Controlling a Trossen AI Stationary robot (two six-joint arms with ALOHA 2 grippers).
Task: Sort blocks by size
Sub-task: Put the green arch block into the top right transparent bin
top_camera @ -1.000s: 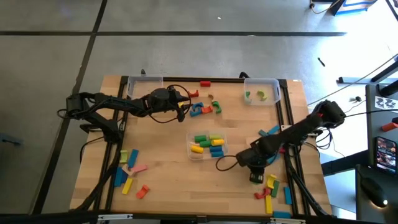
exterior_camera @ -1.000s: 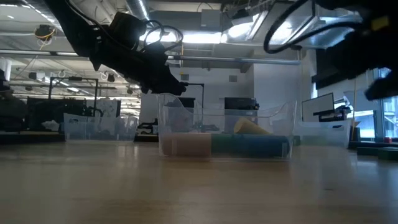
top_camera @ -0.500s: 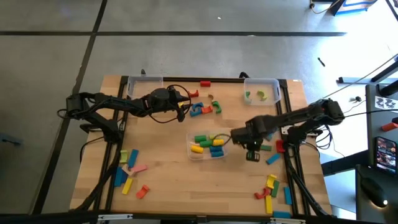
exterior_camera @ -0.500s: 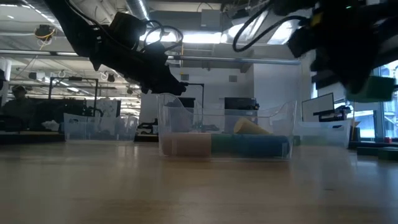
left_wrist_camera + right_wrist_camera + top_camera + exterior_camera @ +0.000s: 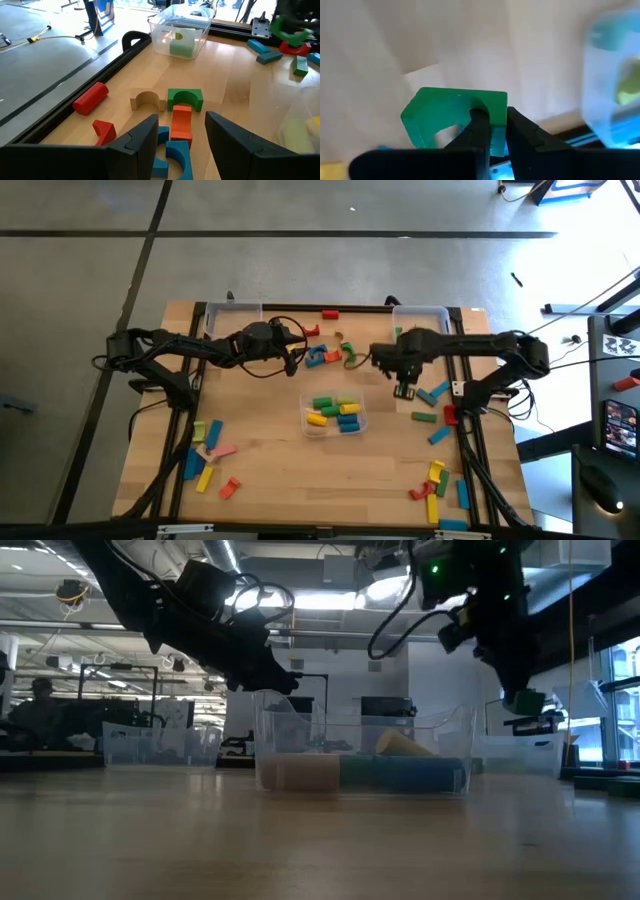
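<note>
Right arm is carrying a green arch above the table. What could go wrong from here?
1. The right gripper pinches the green arch-shaped wooden block by only one thin wall, so it may twist or drop in transit.
2. The left gripper hovers open over the cluster around the orange block; the arms stand fairly close and could crowd each other near the table's back.

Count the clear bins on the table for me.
3: the far-left bin by the far edge, the far-right bin by the far edge, and the middle bin holding blocks. None looks hidden.
</note>
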